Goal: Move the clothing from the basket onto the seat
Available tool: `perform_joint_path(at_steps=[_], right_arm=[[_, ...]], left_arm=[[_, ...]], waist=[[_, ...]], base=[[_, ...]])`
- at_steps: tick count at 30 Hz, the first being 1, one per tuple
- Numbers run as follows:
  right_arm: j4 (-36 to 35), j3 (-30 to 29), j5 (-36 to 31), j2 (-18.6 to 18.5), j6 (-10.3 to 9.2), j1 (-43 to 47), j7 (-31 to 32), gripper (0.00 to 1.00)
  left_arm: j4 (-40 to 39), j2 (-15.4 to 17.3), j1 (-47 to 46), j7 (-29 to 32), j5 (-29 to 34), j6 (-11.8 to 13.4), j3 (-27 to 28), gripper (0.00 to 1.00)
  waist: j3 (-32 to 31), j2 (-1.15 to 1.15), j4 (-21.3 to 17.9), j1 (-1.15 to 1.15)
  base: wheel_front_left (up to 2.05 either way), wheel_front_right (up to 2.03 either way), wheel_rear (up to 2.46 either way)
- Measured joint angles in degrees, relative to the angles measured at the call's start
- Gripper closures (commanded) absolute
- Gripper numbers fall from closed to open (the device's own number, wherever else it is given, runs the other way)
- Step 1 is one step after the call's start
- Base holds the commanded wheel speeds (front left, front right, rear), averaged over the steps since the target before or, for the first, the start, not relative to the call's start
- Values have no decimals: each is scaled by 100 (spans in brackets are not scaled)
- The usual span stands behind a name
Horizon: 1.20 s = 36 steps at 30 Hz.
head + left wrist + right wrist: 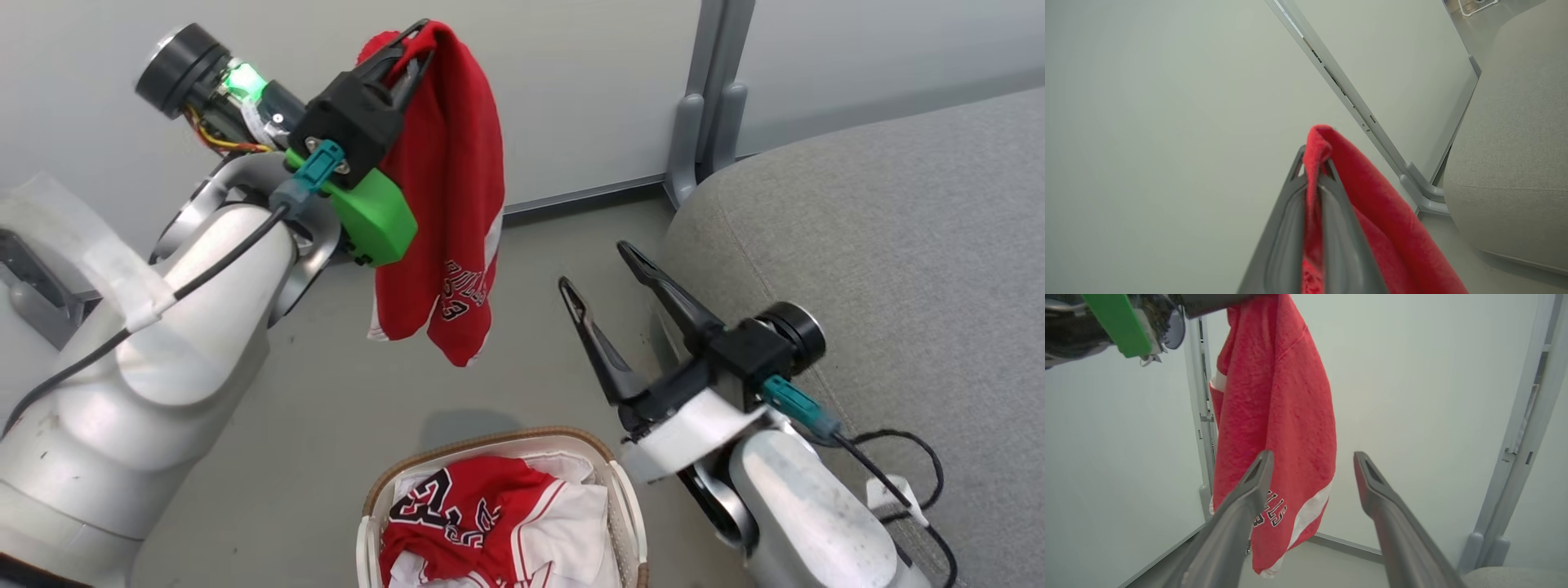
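My left gripper [412, 39] is up high at the left, its two dark fingers pinched tight on the top fold of a red fabric basketball garment [453, 180] with white trim and black-and-white "BULLS" lettering. The garment hangs free above the grey floor [326, 408]. Lower down, the oval white perforated plastic basket [498, 437] with a brown woven rim holds more red and white clothing [465, 506]. My right gripper [598, 267] is spread wide with nothing in it, just beside the large grey fabric seat [898, 245] at the right.
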Motion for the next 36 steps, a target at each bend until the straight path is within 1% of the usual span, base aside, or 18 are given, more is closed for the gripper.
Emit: perform_joint_path(at_steps=[4, 11, 17, 27, 29, 30, 32, 33, 34, 36], right_arm=[[302, 188, 81, 8, 0, -515, 0, 0], [985, 131, 171, 0, 0, -954, -9, 0], [1191, 200, 196, 3, 0, -1023, -9, 0], [1668, -49, 19, 1, 0, -1103, -9, 0], [1730, -85, 12, 1, 0, -1178, -9, 30], [1774, -100, 12, 1, 0, -1194, -9, 57], [1844, -143, 13, 4, 0, -1207, -9, 81], [1859, -164, 13, 3, 0, -1221, -9, 95], [1872, -185, 13, 2, 0, -1240, -9, 100], [1889, -194, 18, 1, 0, -1247, -9, 100]], left_arm=[[75, -207, -148, 0, 0, -12, -123, 100], [167, -541, -289, -57, -9, -42, -360, 100], [25, -658, -294, -53, -104, -51, -573, 100], [-489, -783, -293, 43, -261, -68, -812, 100], [-561, -781, -293, 48, -288, -68, -833, 100], [-590, -778, -293, 53, -302, -68, -842, 100], [-644, -758, -272, 53, -344, -67, -844, 100], [-647, -738, -254, 54, -363, -66, -843, 100], [-646, -701, -208, 54, -381, -54, -838, 100], [-622, -632, -91, 49, -421, -19, -825, 100]], waist=[[4, 0, 139, 0], [23, 0, 397, 0], [-5, 0, 514, 0], [-65, 0, 675, 0], [-68, 0, 711, 0], [-69, 0, 728, 0], [-71, 0, 756, 0], [-72, 0, 763, 0], [-71, 0, 769, 0], [-67, 0, 769, 0]], base=[[0, 0, 0], [0, 0, 0], [0, 0, 0], [0, 0, 0], [0, 0, 0], [0, 0, 0], [0, 0, 0], [0, 0, 0], [0, 0, 0], [0, 0, 0]])
